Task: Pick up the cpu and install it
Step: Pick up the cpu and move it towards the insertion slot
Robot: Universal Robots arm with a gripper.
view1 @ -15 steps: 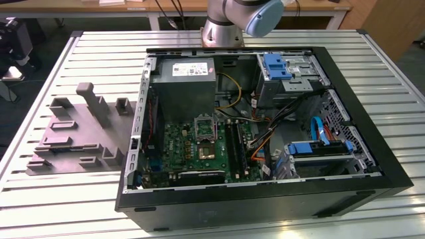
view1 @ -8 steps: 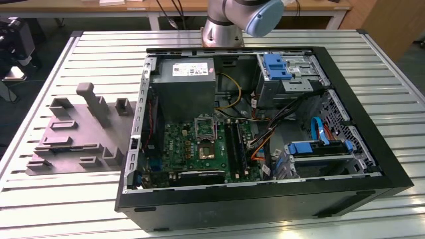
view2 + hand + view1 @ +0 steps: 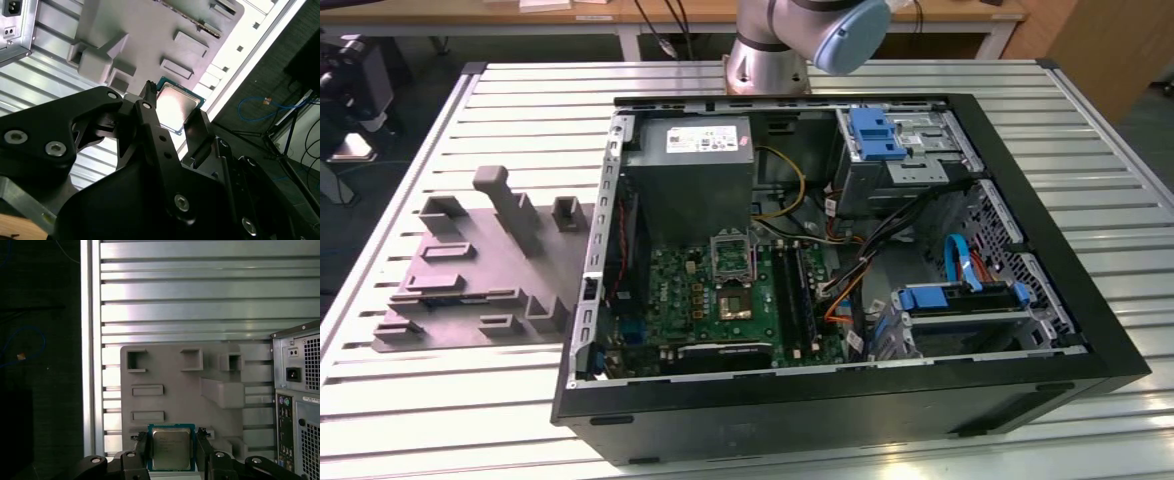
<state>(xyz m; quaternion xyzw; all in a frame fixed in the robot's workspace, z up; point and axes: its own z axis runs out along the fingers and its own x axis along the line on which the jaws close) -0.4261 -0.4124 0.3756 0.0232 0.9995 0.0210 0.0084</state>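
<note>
Slats of bare metal are making up the table (image 3: 1067, 110). At the exterior view's left a grey plastic fixture (image 3: 460, 285) is lying flat on them, its posts and pockets sticking up.

Just beside it, toward the middle, an open black computer case (image 3: 854, 400) is sitting on the same table. Inside the case, a grey power supply (image 3: 694, 180) is sitting at the far end. Nearer the camera a green board (image 3: 720, 290) is carrying an empty socket (image 3: 732, 258) with its metal frame lifted open. Toward the exterior view's right, blue drive brackets (image 3: 874, 133) are standing among loose cables. The robot arm (image 3: 787, 40) is rising from its base behind the case and is leaving the picture at the top edge.

In both wrist views the gripper (image 3: 171, 441) (image 3: 175, 105) is pinching the cpu (image 3: 171, 450) (image 3: 181, 106). Its black fingers (image 3: 141, 446) (image 3: 150, 115) are pressing on two opposite edges of the chip, and the silvery top is facing the cameras.

The fixture (image 3: 175, 380) (image 3: 150, 35) is lying behind the cpu in these views, with the table slats beyond it. The rear panel of the computer case (image 3: 297, 390) is showing beside the fixture. How high the cpu is hanging above the fixture I cannot tell.
</note>
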